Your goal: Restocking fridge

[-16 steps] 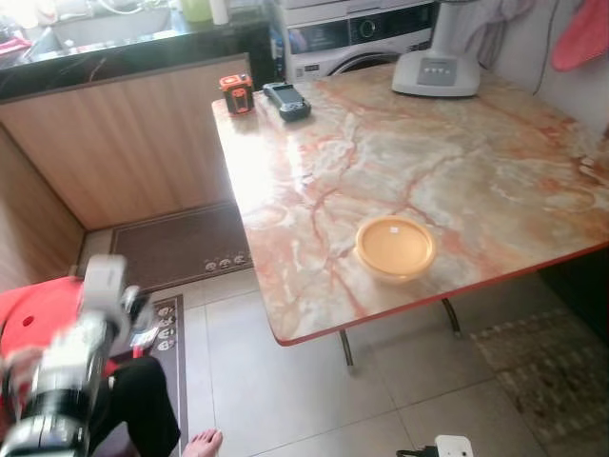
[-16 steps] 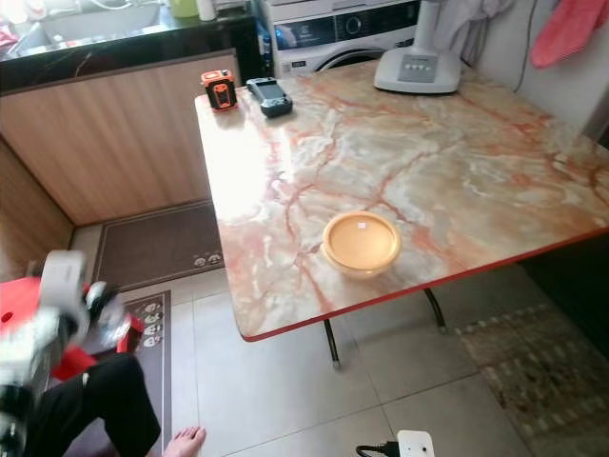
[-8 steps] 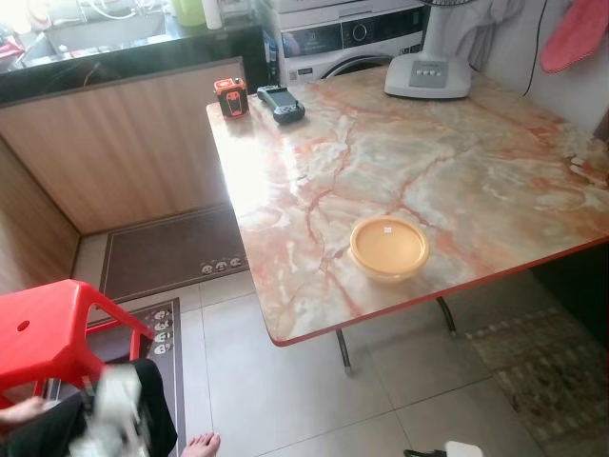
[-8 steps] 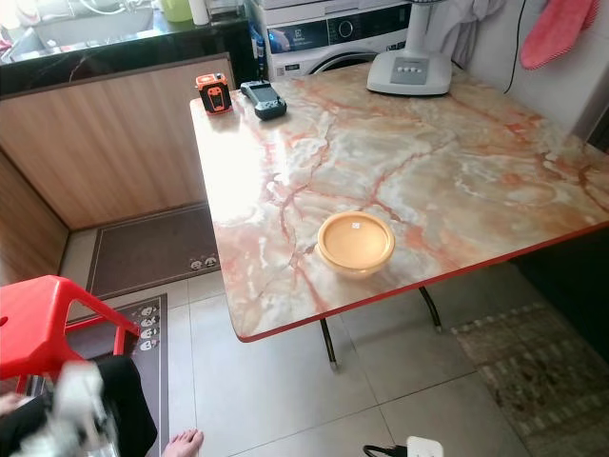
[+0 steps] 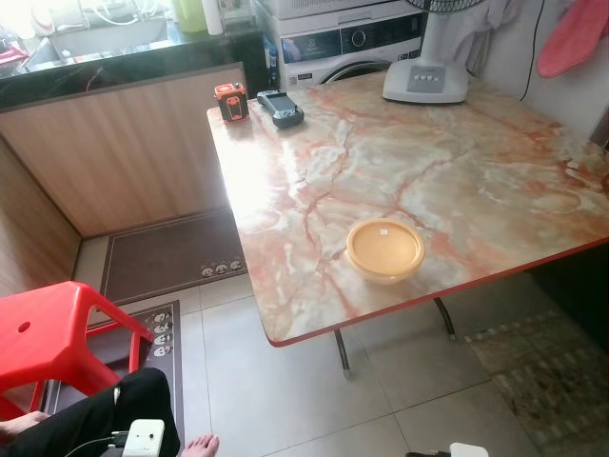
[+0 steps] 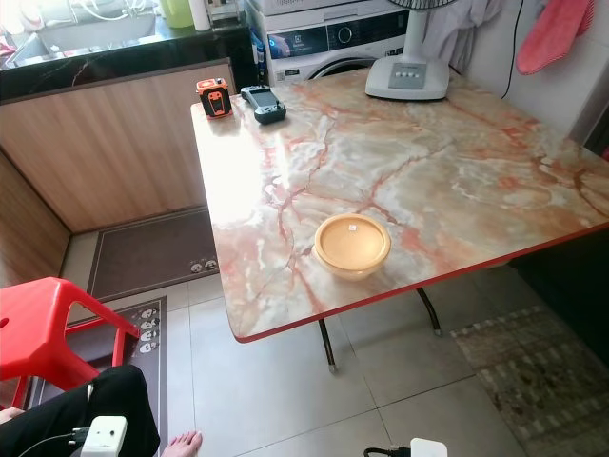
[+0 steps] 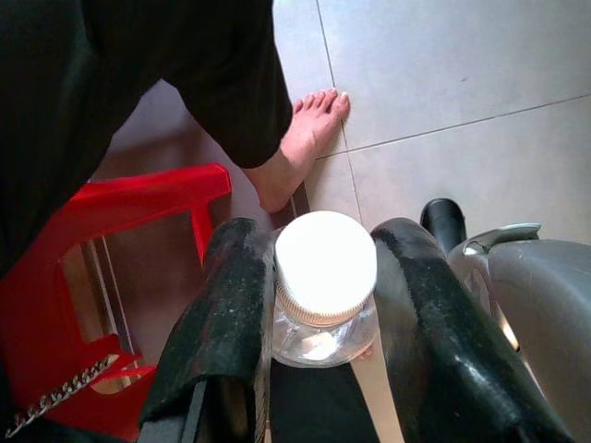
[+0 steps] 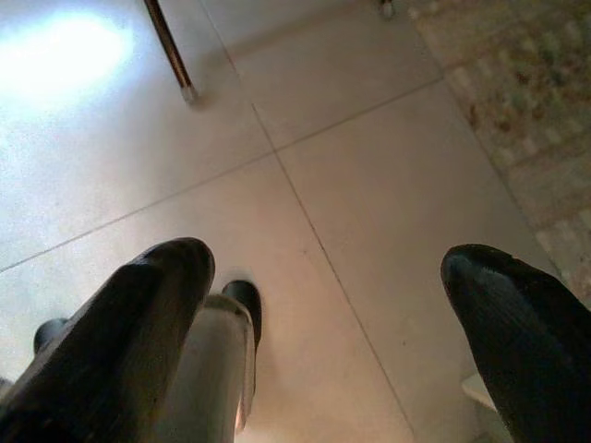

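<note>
In the left wrist view my left gripper (image 7: 323, 300) is shut on a clear bottle (image 7: 323, 318) with a white screw cap, one black finger (image 7: 226, 323) on each side of its neck. It hangs low beside a person's bare foot (image 7: 300, 148) and a red stool (image 7: 111, 240). A white part of the left arm (image 5: 145, 438) shows at the bottom edge of the left eye view. My right gripper (image 8: 323, 305) is open wide over bare floor tiles, with nothing between its fingers (image 8: 138, 314).
A marble table (image 5: 457, 162) stands ahead with a yellow lidded bowl (image 5: 384, 250) near its front edge. At its far end are an orange tape measure (image 5: 229, 100), a black device (image 5: 283, 107) and a fan base (image 5: 423, 81). A seated person's leg (image 5: 86, 424) is at the lower left.
My left arm has dropped from beside the red stool down to the bottom edge of the eye views. The camera has shifted a little; the table things have not moved.
</note>
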Available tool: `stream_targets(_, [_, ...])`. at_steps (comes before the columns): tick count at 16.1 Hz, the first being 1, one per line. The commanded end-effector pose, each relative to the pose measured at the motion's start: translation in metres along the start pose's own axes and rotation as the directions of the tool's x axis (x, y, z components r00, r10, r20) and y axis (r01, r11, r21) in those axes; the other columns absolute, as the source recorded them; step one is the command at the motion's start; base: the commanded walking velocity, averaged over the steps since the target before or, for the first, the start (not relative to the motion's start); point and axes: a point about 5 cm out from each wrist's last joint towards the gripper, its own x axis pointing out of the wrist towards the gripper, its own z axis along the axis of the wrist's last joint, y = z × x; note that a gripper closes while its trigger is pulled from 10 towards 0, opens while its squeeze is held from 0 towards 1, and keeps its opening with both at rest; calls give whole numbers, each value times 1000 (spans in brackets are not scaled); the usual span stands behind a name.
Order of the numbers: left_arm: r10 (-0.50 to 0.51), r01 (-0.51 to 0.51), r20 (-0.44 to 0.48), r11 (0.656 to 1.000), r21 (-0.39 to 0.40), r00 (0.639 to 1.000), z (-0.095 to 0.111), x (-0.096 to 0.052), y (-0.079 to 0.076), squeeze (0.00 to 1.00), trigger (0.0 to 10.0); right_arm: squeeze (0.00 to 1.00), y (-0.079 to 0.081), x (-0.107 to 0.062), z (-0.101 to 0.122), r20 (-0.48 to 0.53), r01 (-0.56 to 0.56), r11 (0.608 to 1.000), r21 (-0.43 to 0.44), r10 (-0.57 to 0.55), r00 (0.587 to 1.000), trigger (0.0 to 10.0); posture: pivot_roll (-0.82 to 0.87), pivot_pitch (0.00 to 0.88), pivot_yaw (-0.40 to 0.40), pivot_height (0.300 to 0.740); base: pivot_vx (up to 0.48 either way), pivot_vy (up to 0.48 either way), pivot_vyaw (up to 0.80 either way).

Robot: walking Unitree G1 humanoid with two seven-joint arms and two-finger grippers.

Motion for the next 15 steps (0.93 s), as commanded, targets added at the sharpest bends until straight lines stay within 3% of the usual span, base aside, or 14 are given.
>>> stream_targets(1, [7, -7, -19, 1000, 23, 1000, -5, -1, 2, 0, 10000, 0, 2, -2, -2, 21, 1, 1000, 20, -1, 1000, 10000, -40, 16, 87, 740, 0, 0, 0])
stream_targets(2, [1, 0, -17, 999, 35, 1000, -4, 0, 1, 0, 10000, 0, 2, -3, 1, 60, -3, 1000, 29, 1, 998, 10000, -47, 18, 90, 740, 0, 0, 0])
stream_targets(3, [0, 1, -17, 999, 36, 1000, -4, 0, 1, 0, 10000, 0, -44, 18, 80, 288, 35, 999, 41, -45, 957, 10000, -56, 19, 93, 740, 0, 0, 0])
stream_targets(4, [-3, 4, -15, 999, 42, 1000, -3, 0, 1, 0, 10000, 0, -66, 18, 122, 447, 30, 997, 66, -57, 893, 10000, -67, 21, 98, 740, 0, 0, 0])
stream_targets(5, [-11, 12, -15, 999, 48, 1000, -3, 0, 0, 0, 10000, 0, -67, 14, 131, 516, 17, 997, 75, -53, 855, 10000, -70, 22, 100, 740, 0, 0, 0])
stream_targets(10, [-20, 20, -11, 999, 49, 1000, -4, 0, -3, 0, 10000, 0, -58, 5, 140, 622, -51, 997, 54, 6, 783, 10000, -62, 22, 96, 740, 0, 0, 0])
stream_targets(11, [-17, 18, -11, 999, 43, 1000, -5, 0, -3, 0, 10000, 0, -57, -3, 144, 676, -131, 991, 5, 93, 731, 10000, -56, 23, 91, 740, 0, 0, 0])
stream_targets(12, [-17, 17, -13, 999, 44, 1000, -5, -1, -3, 0, 10000, 0, -56, -5, 144, 681, -157, 987, -17, 127, 721, 10000, -56, 23, 91, 740, 0, 0, 0])
stream_targets(14, [-13, 15, -30, 999, 48, 999, -12, -2, -1, 0, 10000, 0, -49, -15, 131, 616, -300, 929, -214, 367, 697, 10000, -70, 21, 92, 740, 0, 0, 0])
stream_targets(15, [-12, 14, -34, 999, 49, 999, -14, -2, -1, 0, 10000, 0, -49, -17, 130, 603, -312, 918, -244, 395, 693, 10000, -72, 21, 91, 740, 0, 0, 0])
